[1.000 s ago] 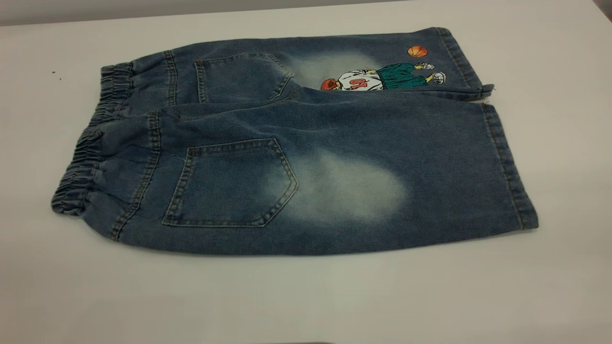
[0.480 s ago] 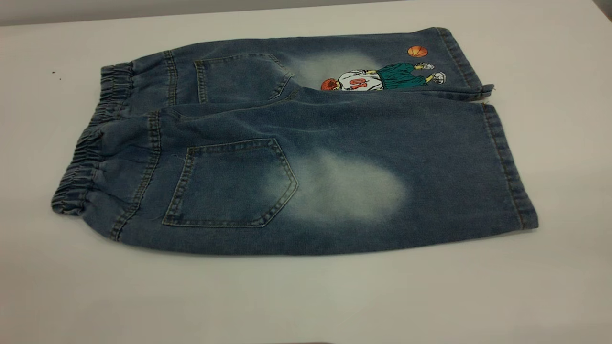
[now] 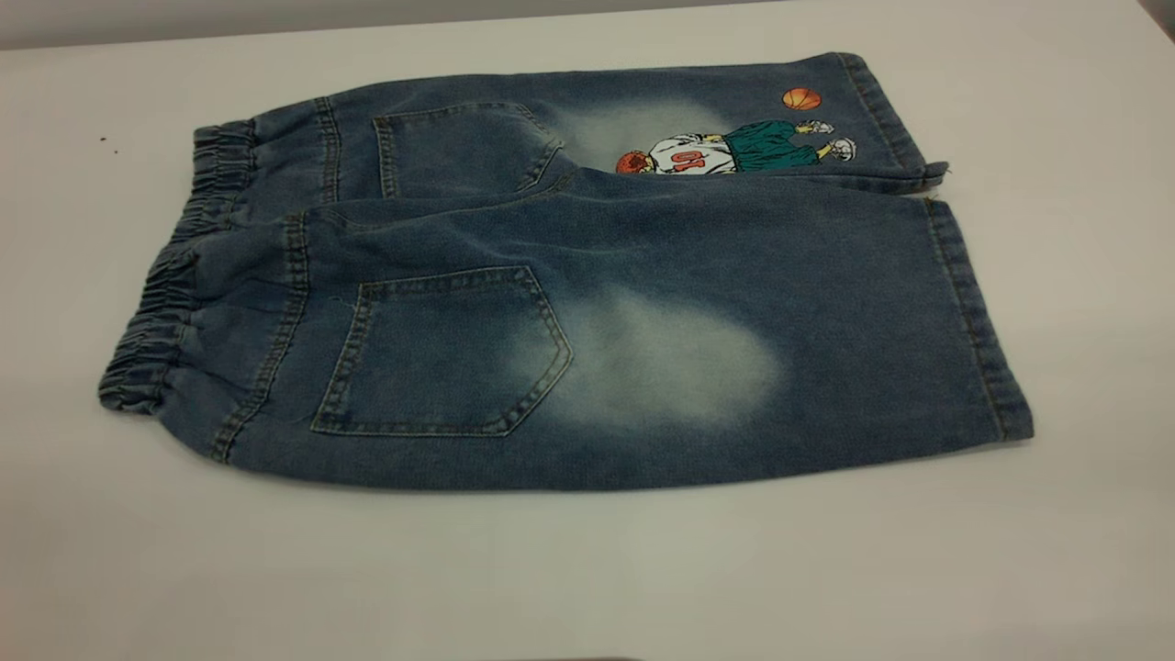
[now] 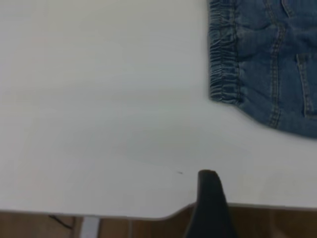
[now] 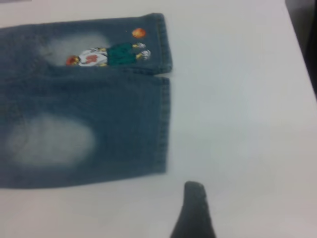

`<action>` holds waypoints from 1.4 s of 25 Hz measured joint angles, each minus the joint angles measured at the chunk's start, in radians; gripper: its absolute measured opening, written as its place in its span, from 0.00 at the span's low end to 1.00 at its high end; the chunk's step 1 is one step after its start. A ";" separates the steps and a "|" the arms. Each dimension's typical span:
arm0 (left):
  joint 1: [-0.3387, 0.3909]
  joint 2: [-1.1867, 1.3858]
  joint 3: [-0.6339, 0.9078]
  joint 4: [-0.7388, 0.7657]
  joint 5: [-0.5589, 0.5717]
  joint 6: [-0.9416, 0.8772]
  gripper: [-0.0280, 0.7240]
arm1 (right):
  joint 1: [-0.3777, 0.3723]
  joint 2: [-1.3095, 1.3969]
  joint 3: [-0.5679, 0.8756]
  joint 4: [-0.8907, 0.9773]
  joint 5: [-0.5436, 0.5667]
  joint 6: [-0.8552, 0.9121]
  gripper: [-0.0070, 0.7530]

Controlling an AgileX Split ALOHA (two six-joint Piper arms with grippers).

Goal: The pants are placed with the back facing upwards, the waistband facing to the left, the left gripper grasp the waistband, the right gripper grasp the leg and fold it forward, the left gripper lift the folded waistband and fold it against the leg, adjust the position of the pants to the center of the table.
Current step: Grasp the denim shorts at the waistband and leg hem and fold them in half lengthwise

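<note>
The pants (image 3: pixel 587 275) lie flat on the table (image 3: pixel 587 569), back pockets up, with the gathered waistband (image 3: pixel 156 321) at the left. The plain leg (image 3: pixel 734 358) with its pale patch is nearer the front. The printed leg (image 3: pixel 734 151) lies behind it. Neither gripper appears in the exterior view. A dark part of my left gripper (image 4: pixel 210 208) shows in the left wrist view, over the table's edge and well apart from the waistband (image 4: pixel 224 64). A dark part of my right gripper (image 5: pixel 194 213) hangs over bare table, short of the leg's hem (image 5: pixel 161 129).
The table's front edge (image 4: pixel 148 214) with a brown floor below it shows in the left wrist view. A strip of white tabletop surrounds the pants on all sides, widest at the front. A grey wall (image 3: pixel 184 18) runs behind the table.
</note>
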 joint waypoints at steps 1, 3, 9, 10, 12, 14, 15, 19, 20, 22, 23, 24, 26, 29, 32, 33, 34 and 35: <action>0.000 0.006 -0.007 0.000 0.003 -0.026 0.66 | 0.000 0.005 -0.004 0.011 0.000 0.002 0.67; 0.000 0.045 -0.035 0.000 0.013 -0.053 0.68 | 0.000 0.027 -0.036 0.029 0.000 0.003 0.72; 0.000 0.303 -0.142 -0.042 -0.037 -0.123 0.77 | 0.000 0.221 -0.188 0.045 -0.003 0.003 0.84; 0.000 0.363 -0.152 -0.052 -0.066 -0.130 0.77 | 0.000 0.268 -0.213 0.052 -0.008 0.003 0.84; 0.000 0.478 -0.165 -0.079 -0.148 -0.135 0.77 | 0.000 0.356 -0.250 0.074 -0.028 0.003 0.84; 0.000 0.612 -0.167 -0.092 -0.236 -0.137 0.77 | 0.000 0.442 -0.274 0.098 -0.059 -0.007 0.83; 0.000 0.670 -0.167 -0.095 -0.276 -0.139 0.77 | 0.000 0.488 -0.280 0.113 -0.077 -0.019 0.83; 0.000 0.931 -0.167 -0.102 -0.407 -0.141 0.77 | 0.000 0.640 -0.285 0.187 -0.134 -0.075 0.81; 0.000 0.996 -0.167 -0.108 -0.441 -0.142 0.77 | 0.000 0.671 -0.286 0.208 -0.143 -0.091 0.81; 0.000 1.112 -0.167 -0.117 -0.507 -0.143 0.77 | 0.000 0.720 -0.287 0.253 -0.155 -0.137 0.80; 0.000 1.174 -0.167 -0.120 -0.535 -0.143 0.77 | 0.000 0.742 -0.287 0.273 -0.157 -0.158 0.80; 0.000 1.233 -0.167 -0.120 -0.566 -0.143 0.77 | 0.000 0.761 -0.287 0.288 -0.158 -0.179 0.80; 0.000 1.339 -0.167 -0.121 -0.615 -0.143 0.77 | 0.000 0.789 -0.287 0.309 -0.165 -0.208 0.79; 0.000 1.484 -0.168 -0.124 -0.694 -0.144 0.77 | 0.000 0.812 -0.287 0.328 -0.186 -0.236 0.79; 0.000 1.602 -0.170 -0.125 -0.770 -0.144 0.77 | 0.000 0.819 -0.287 0.333 -0.203 -0.248 0.79; 0.000 1.638 -0.175 -0.125 -0.792 -0.144 0.77 | 0.000 0.821 -0.287 0.333 -0.209 -0.252 0.79; 0.000 1.671 -0.184 -0.125 -0.807 -0.144 0.77 | 0.000 0.825 -0.287 0.334 -0.214 -0.252 0.79; 0.000 1.704 -0.198 -0.125 -0.818 -0.144 0.77 | 0.000 0.829 -0.287 0.336 -0.218 -0.253 0.79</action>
